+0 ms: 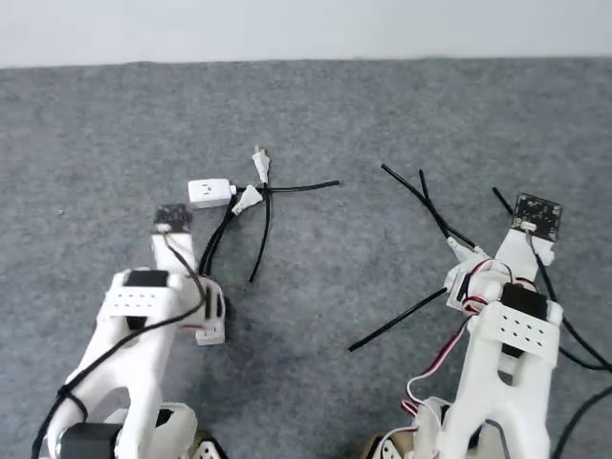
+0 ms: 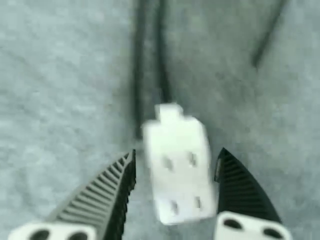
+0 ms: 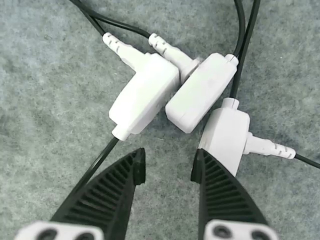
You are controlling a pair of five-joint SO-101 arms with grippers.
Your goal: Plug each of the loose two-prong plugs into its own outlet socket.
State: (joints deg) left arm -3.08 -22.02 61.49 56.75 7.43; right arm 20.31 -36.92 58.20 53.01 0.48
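Looks like a robotics lab or workshop bench. The table point(image 1: 86, 134) is covered in a grey felt-like mat, with a plain pale wall point(image 1: 306, 29) behind it. My left arm point(image 1: 143, 316) and right arm point(image 1: 507, 335) are white printed plastic, with bare servo wires point(image 1: 469, 304) and a small camera board point(image 1: 536, 216) exposed. Short lengths of black cable point(image 1: 392, 323) with white plugs point(image 1: 247, 199) lie loose on the mat.

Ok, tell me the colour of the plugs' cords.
Black; the cords show best in the right wrist view.
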